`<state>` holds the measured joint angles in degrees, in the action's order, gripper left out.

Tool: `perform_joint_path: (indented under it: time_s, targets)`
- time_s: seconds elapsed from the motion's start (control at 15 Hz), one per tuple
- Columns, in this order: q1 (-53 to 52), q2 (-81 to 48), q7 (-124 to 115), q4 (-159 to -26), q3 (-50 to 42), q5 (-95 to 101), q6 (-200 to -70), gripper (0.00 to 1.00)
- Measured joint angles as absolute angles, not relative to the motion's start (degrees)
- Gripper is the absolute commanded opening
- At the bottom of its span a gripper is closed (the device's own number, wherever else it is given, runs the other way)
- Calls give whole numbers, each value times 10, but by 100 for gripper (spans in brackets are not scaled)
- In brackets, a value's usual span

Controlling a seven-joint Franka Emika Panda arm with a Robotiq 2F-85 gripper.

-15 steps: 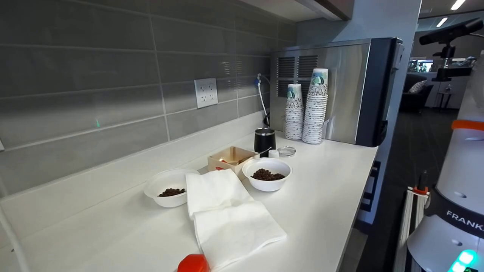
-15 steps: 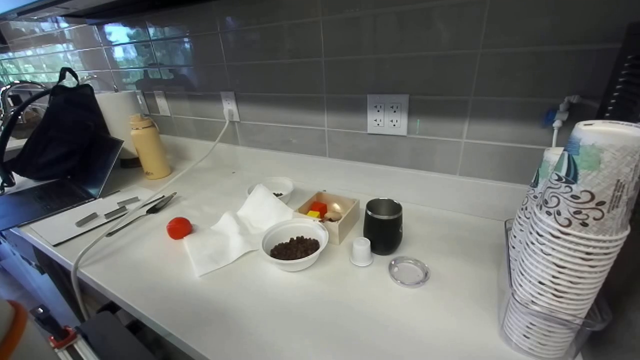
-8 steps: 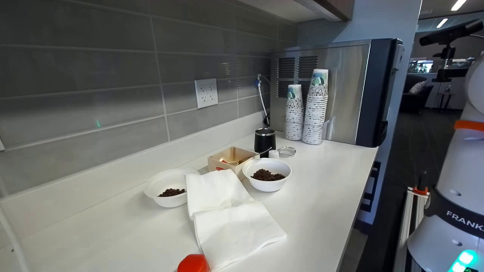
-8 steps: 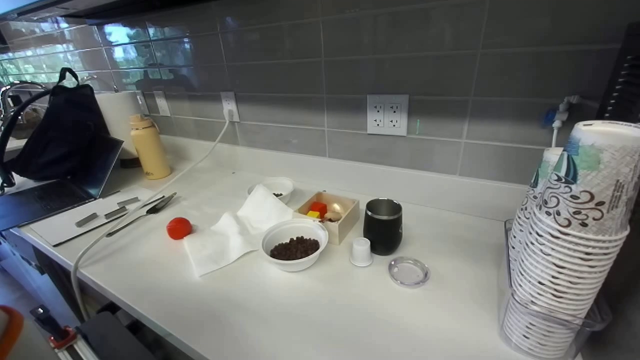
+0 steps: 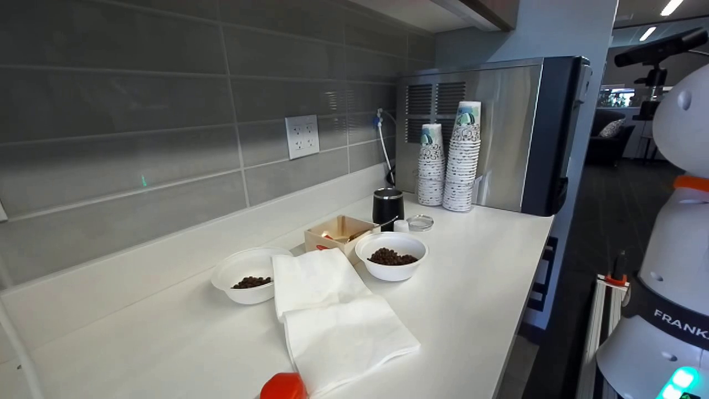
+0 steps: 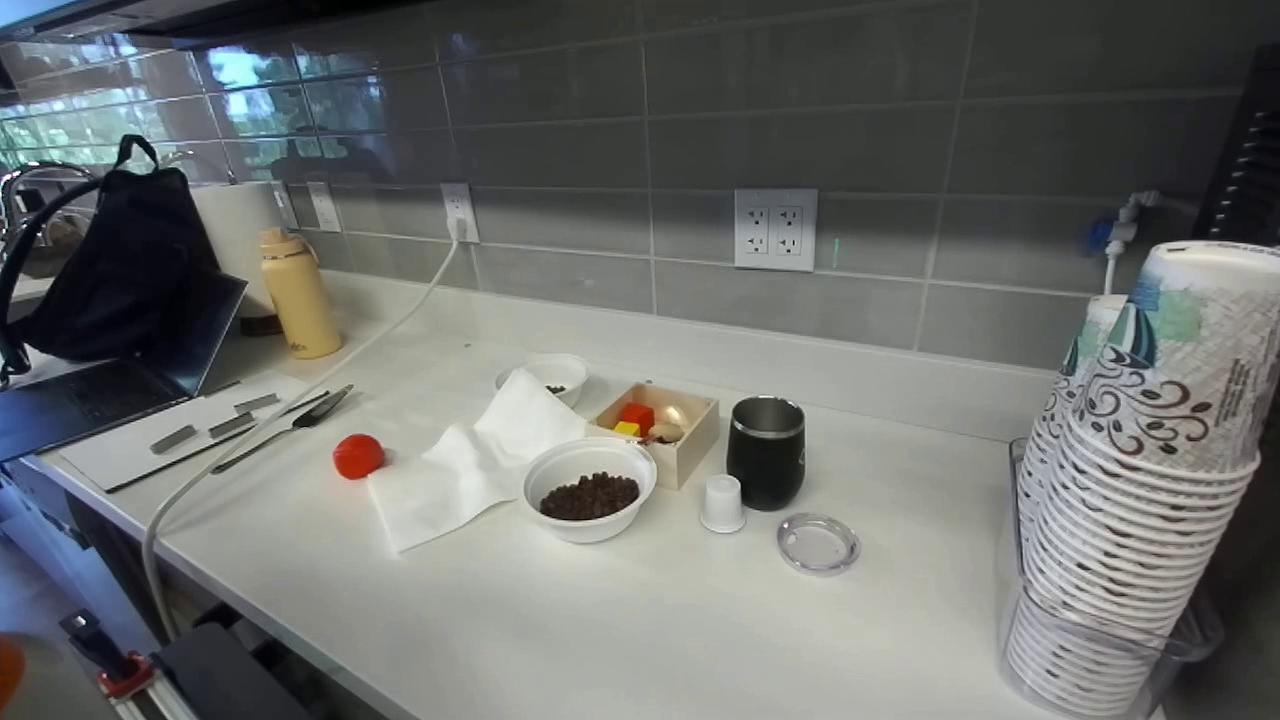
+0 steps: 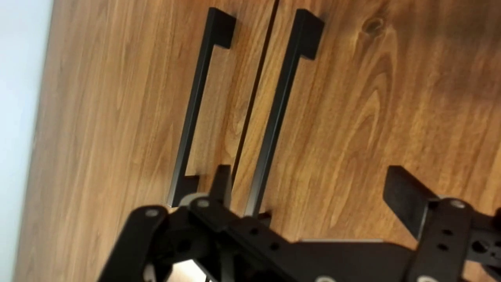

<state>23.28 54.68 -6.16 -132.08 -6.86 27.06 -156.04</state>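
Note:
My gripper (image 7: 309,176) is open and empty in the wrist view, with its two dark fingers wide apart. It faces wooden cabinet doors (image 7: 360,129) with two long black handles, a left one (image 7: 195,98) and a right one (image 7: 277,113). The left finger overlaps the lower handle area in the picture; I cannot tell whether it touches. The gripper is out of view in both exterior views. A white bowl (image 6: 588,529) of brown bits, a second bowl (image 5: 252,295), a white paper towel (image 5: 343,327) and a red ball (image 6: 358,456) lie on the counter.
A wooden box (image 6: 685,455) with colored blocks, a black tumbler (image 6: 766,455), a small white cup (image 6: 722,505) and a clear lid (image 6: 818,543) stand nearby. Cup stacks (image 5: 461,166) stand by a steel machine (image 5: 504,133). A cable (image 6: 385,335) crosses the counter near a yellow bottle (image 6: 300,300).
The arm's upper rounded joint has moved left into an exterior view, and the orange ring has shifted slightly. The things on the counter have not moved.

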Motion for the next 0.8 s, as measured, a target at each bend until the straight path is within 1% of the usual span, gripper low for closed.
perform_joint_path:
  time_s: [0.33, 0.8]
  targets:
    - [238, 483, -43, -1299, -86, 252, -1603, 100]
    - [205, 403, 17, -1230, -126, 198, -1608, 100]
